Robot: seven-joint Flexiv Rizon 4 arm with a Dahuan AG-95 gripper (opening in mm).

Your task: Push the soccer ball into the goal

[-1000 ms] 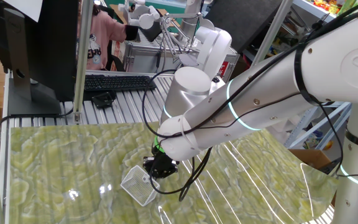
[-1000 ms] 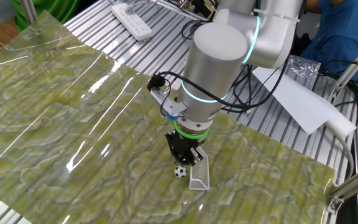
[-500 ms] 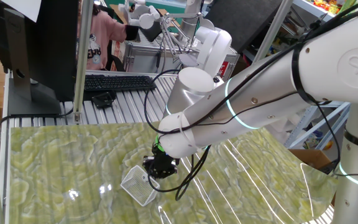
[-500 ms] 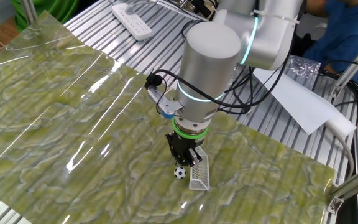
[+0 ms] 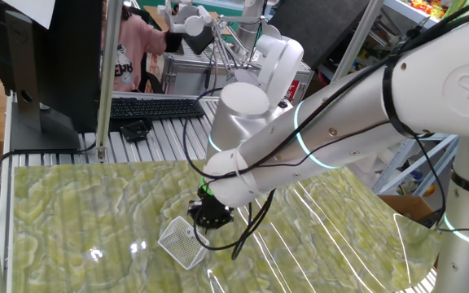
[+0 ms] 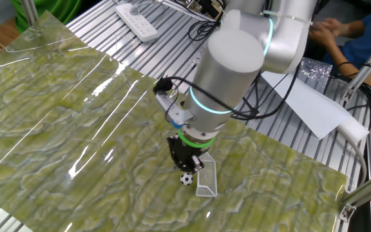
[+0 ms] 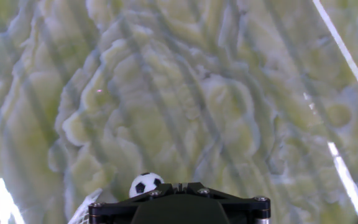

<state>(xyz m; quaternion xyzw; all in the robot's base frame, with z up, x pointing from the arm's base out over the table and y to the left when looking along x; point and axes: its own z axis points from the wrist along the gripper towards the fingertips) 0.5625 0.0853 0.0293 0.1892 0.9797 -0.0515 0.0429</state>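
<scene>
The soccer ball (image 6: 186, 180) is tiny, white with black patches, and lies on the green marbled mat just left of the goal (image 6: 206, 177), a small white mesh net on a boxy frame. My gripper (image 6: 184, 168) is shut and empty, its black fingertips low over the mat right behind the ball. In the hand view the ball (image 7: 145, 184) peeks out just past my closed fingertips (image 7: 179, 186), a little to their left, and a corner of the goal (image 7: 82, 214) shows at the bottom left. In the one fixed view the goal (image 5: 182, 242) lies beside my gripper (image 5: 205, 221); the ball is hidden there.
The green marbled mat (image 6: 76, 122) covers a slatted metal table. A white power strip (image 6: 137, 22) and paper sheets (image 6: 311, 106) lie at the far side. A keyboard (image 5: 155, 107) and a monitor (image 5: 39, 73) stand beyond the mat. People are behind the table.
My arm has swung a little and the gripper has shifted slightly away from the goal, to the ball's side. The ball and the goal have stayed where they were.
</scene>
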